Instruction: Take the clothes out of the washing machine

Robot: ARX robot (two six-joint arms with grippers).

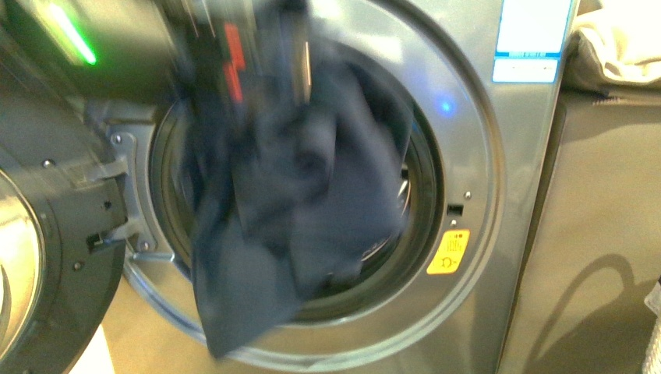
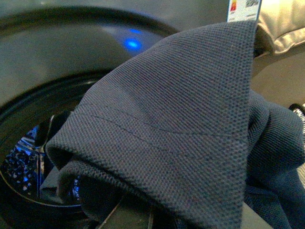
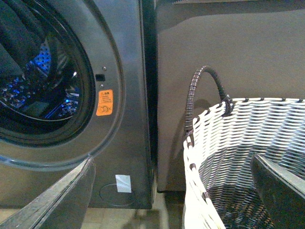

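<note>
Front view: the clothes (image 1: 296,195) hang at the mouth of the washing machine (image 1: 483,234), clamped in the left gripper (image 1: 230,74), so draw their tail clear of the rim before swinging toward the basket (image 3: 248,129), near which the right gripper (image 3: 171,191) hovers, jaws apart.

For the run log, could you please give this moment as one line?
left gripper: holds clothes at washing machine mouth | door: open | right gripper: open, near basket

Before me the dark navy garment (image 1: 288,195) hangs crumpled across the open mouth of the grey washing machine (image 1: 507,202)
</note>
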